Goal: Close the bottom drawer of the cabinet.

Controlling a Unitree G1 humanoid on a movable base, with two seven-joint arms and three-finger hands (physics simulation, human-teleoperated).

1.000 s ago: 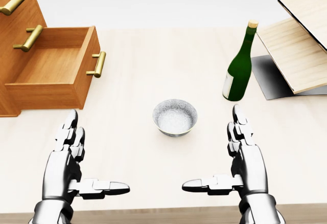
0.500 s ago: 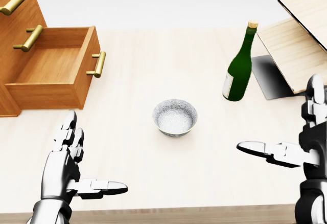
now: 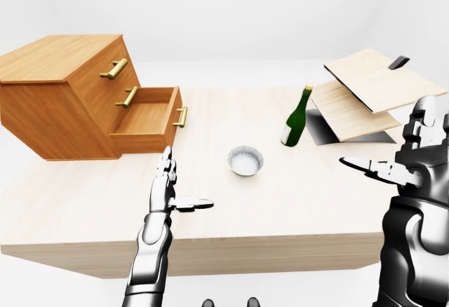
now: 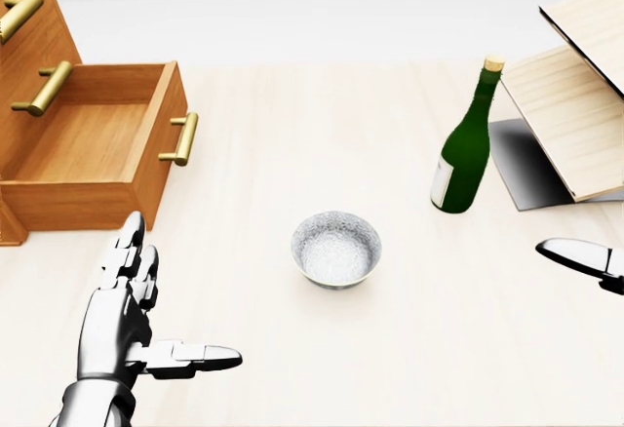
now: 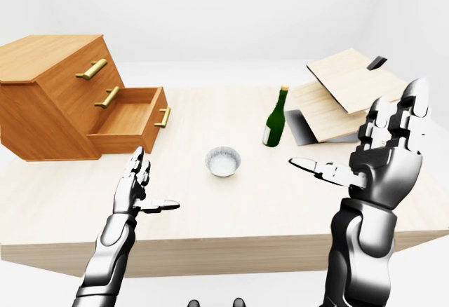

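The cabinet (image 3: pixel 59 97) stood at the upper left of the left-eye view, on the table (image 3: pixel 280 202). Its bottom drawer (image 4: pixel 93 144) was pulled fully out and empty, with its brass handle (image 4: pixel 179 138) facing toward the frame centre. The task was therefore not yet begun: no contact had been made with the drawer.

The left hand (image 4: pixel 122 320) hovered at the lower left of the head view, just below the drawer and apart from it, fingers (image 4: pixel 129 252) spread open and thumb extended, holding nothing. The right hand (image 5: pixel 382 153) was raised at the right of the right-eye view, well apart from the drawer, fingers likewise open and empty.

A bowl (image 4: pixel 335 249) and a bottle (image 4: pixel 466 144) stood mid-table, untouched. Remaining work, as judged: bring a hand to the drawer face and push it shut.
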